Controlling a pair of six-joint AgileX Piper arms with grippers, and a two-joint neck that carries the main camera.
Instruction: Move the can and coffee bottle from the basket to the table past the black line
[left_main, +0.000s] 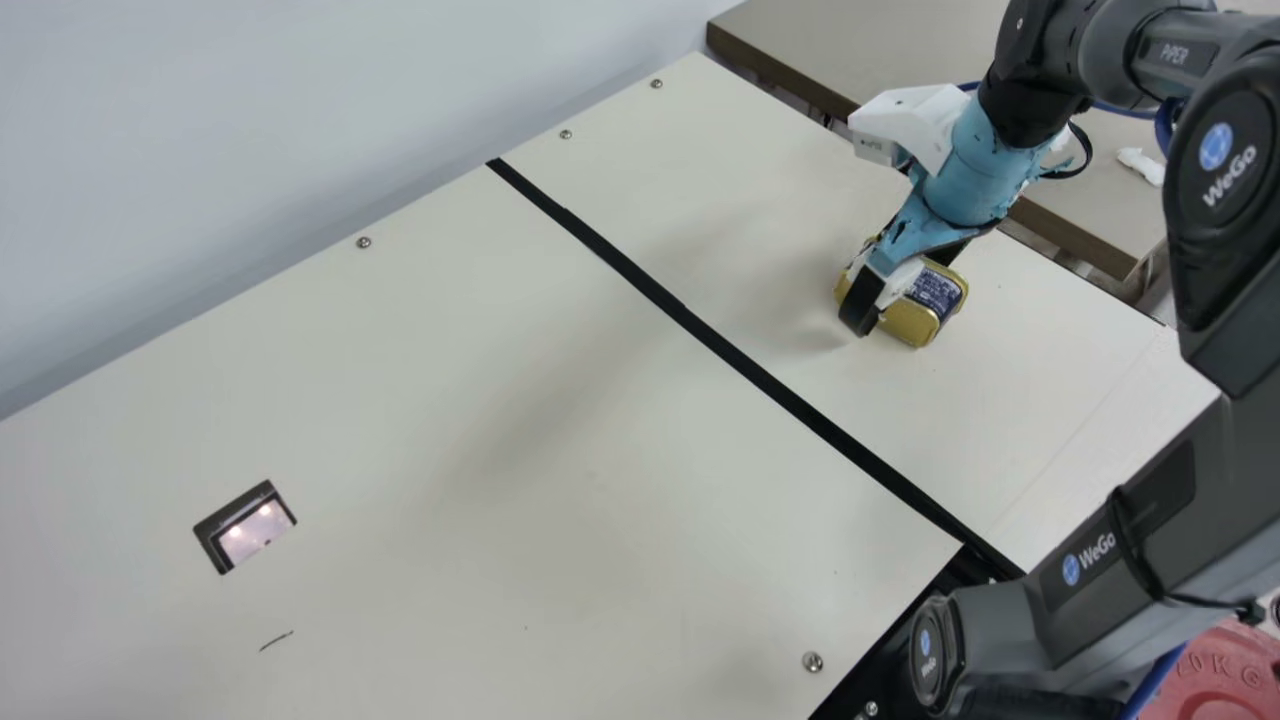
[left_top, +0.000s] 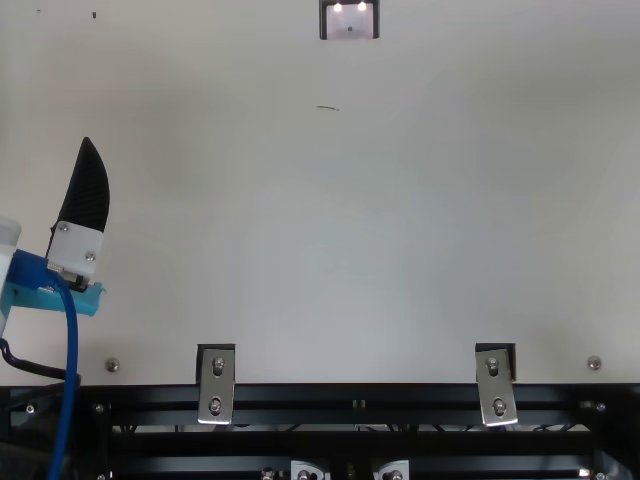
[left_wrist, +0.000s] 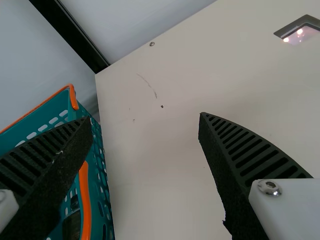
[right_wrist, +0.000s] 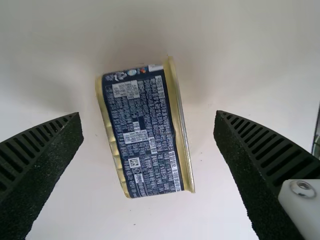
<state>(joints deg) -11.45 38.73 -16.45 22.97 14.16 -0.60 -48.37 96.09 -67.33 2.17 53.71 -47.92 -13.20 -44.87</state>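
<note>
In the main view my right gripper (left_main: 878, 292) is low over the gold and navy can (left_main: 912, 315), which lies on its side beyond the black line (left_main: 745, 362). Seen in the right wrist view, the open fingers of my right gripper (right_wrist: 148, 114) stand apart on either side of the can (right_wrist: 142, 132), with gaps at both sides. My left gripper (left_top: 85, 190) shows one finger at the top view's left edge. In the left wrist view my left gripper (left_wrist: 146, 118) is open and empty, near the teal basket (left_wrist: 59, 107). Something dark sits in the basket, partly hidden by a finger.
A square dark-framed opening (left_main: 245, 527) is set in the cream table (left_main: 480, 400). A pale wall (left_main: 300, 110) runs along one table edge. Another table (left_main: 925, 45) stands beyond the right arm. Metal brackets (left_top: 216, 385) line the frame rail.
</note>
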